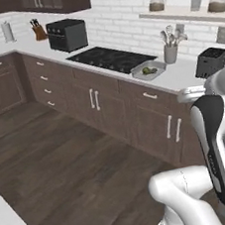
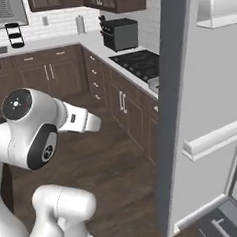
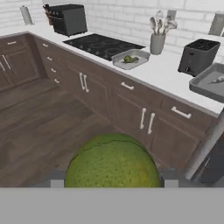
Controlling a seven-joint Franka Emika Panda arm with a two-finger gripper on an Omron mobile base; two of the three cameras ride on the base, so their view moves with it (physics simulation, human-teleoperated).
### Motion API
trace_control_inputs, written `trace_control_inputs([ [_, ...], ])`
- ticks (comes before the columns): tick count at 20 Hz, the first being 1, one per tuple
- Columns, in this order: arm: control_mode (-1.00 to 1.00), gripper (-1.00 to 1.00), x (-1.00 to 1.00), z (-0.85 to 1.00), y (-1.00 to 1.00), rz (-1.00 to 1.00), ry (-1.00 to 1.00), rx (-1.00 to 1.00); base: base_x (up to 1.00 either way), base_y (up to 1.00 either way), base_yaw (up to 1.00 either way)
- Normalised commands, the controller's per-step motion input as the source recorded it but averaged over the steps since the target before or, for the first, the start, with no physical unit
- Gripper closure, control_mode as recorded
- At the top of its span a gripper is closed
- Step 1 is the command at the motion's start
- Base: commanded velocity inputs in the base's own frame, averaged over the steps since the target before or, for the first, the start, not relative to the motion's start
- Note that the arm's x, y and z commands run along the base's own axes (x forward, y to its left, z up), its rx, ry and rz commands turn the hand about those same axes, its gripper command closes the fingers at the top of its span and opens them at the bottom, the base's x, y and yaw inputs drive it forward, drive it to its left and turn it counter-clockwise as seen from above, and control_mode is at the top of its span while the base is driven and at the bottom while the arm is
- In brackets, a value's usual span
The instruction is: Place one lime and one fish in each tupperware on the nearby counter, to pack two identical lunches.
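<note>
A dimpled green lime (image 3: 111,159) fills the bottom of the hand view, and my gripper (image 3: 113,180) is shut on it above the wooden floor, well short of the counter (image 3: 166,72). On the counter beside the cooktop lies a whitish tupperware (image 3: 139,53) with another lime (image 3: 127,58) and a small olive shape in it; it also shows in the left base view (image 1: 154,65). A darker grey tupperware (image 3: 202,85) sits at the right edge past the toaster, with a thin silvery fish (image 3: 217,80) inside.
A black toaster (image 3: 197,57) and a utensil jar (image 3: 156,43) stand between the two containers. The black cooktop (image 1: 110,58) and a toaster oven (image 1: 67,34) are further left. An open fridge door (image 2: 199,100) rises close on the right. Dark cabinets (image 1: 135,116) front the counter.
</note>
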Motion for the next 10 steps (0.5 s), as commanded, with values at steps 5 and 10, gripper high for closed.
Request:
trace_control_inputs([
  [5,1.00,1.00,0.00,0.00,0.00,0.00,0.00,0.00,1.00,0.00,0.00],
  [10,1.00,1.00,0.00,0.00,0.00,0.00,0.00,0.00,1.00,0.00,0.00],
])
